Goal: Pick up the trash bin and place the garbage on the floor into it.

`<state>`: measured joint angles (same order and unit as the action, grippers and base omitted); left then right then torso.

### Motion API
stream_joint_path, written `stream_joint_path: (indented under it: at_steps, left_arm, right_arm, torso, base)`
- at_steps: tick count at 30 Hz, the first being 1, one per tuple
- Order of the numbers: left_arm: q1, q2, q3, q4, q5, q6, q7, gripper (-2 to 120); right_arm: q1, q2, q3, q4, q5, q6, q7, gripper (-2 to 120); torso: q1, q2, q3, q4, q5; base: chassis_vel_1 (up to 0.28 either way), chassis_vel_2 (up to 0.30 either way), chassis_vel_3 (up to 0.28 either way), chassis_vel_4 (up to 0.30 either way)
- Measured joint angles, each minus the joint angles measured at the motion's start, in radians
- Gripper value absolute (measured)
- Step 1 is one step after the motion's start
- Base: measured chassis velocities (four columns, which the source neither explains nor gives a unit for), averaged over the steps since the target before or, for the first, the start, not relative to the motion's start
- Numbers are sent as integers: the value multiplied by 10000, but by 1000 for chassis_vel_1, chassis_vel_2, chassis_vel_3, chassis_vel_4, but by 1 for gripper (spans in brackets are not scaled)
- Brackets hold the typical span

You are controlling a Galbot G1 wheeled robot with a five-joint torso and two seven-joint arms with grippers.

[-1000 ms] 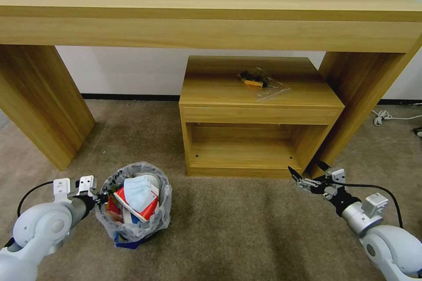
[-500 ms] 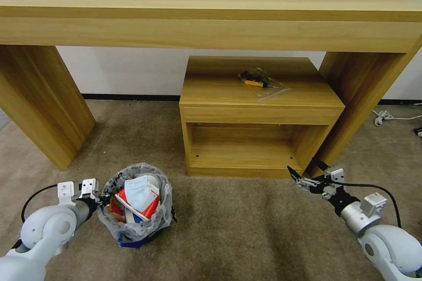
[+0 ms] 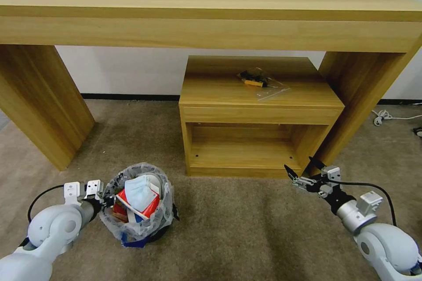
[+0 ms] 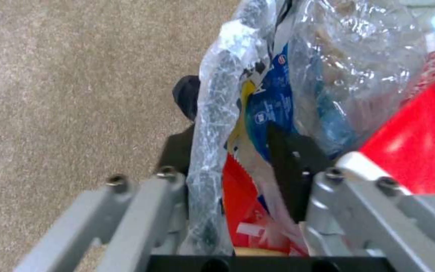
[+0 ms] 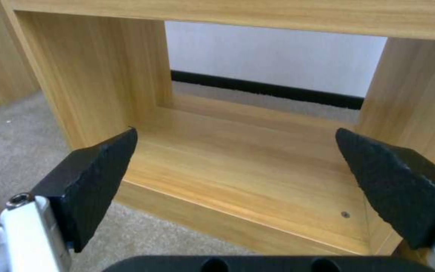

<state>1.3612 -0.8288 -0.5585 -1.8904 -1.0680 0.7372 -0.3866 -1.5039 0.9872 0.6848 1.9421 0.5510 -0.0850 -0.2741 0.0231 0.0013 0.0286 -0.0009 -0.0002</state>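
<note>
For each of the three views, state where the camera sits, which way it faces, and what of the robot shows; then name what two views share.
Head view: high up, facing forward and down at the floor; both arms show.
Left wrist view: behind the left gripper, partly open at the trash bin rim, garbage inside.
Right wrist view: behind the open right gripper, facing the low cabinet.
Shared: head and left wrist both show the bin.

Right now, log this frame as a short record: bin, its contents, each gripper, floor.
bin: trash bin stands on the carpet, left of the small cabinet
contents: pale blue mask on top, red-white carton beneath
left gripper: left gripper partly open at the bin's rim
right gripper: right gripper open, empty, near the cabinet's base
floor: no litter seen
</note>
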Motion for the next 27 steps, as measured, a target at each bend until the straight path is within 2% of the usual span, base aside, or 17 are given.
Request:
stream_joint_path:
  at_steps: [1,3,5,8,9,16,21,22,25,27]
  left_arm:
    - [0,0,0,0,0,0,0,41]
    - [12,-55,-60,-2,-12,0,13,54]
    - [25,-60,-91,-7,-27,0,23,57]
    - [124,-92,-373,-110,-195,0,176,72]
    - [124,-92,-373,-110,-195,0,176,72]
    - [570,-128,-1133,-741,-555,-2,296,99]
    - [824,-108,-1499,-996,-584,-4,599,100]
    - [962,-107,-1737,-1092,-583,-5,860,100]
    - [1074,-106,-1886,-1147,-549,-8,1099,100]
    - [1339,-120,-2367,-1235,-332,-8,2021,100]
  right_arm:
    - [0,0,0,0,0,0,0,100]
    - [4,11,-4,-3,4,-22,11,100]
    - [5,16,-5,-3,5,-25,12,100]
    - [5,52,-24,-3,12,-32,29,100]
    - [5,52,-24,-3,12,-32,29,100]
    - [29,54,-37,4,95,-83,73,100]
    - [78,45,-37,48,148,-137,118,100]
    - [89,39,-36,76,160,-146,128,100]
    - [94,32,-37,94,170,-150,130,100]
    - [96,3,1,116,187,-151,131,100]
  torso:
    - [0,0,0,0,0]
    - [-1,0,0,0,1]
    - [0,-1,0,0,1]
    - [0,0,-2,1,2]
    - [0,0,-2,1,2]
    - [-1,0,-2,0,3]
    - [-1,0,-2,1,4]
    - [-1,0,-2,1,3]
    - [-1,0,-2,1,5]
    - [-1,0,-2,1,4]
  base:
    - [0,0,0,0]
    - [0,0,0,0]
    - [0,0,0,0]
    - [0,0,0,0]
    - [0,0,0,0]
    - [0,0,0,0]
    - [0,0,0,0]
    - [0,0,0,0]
    - [0,0,0,0]
    - [0,0,0,0]
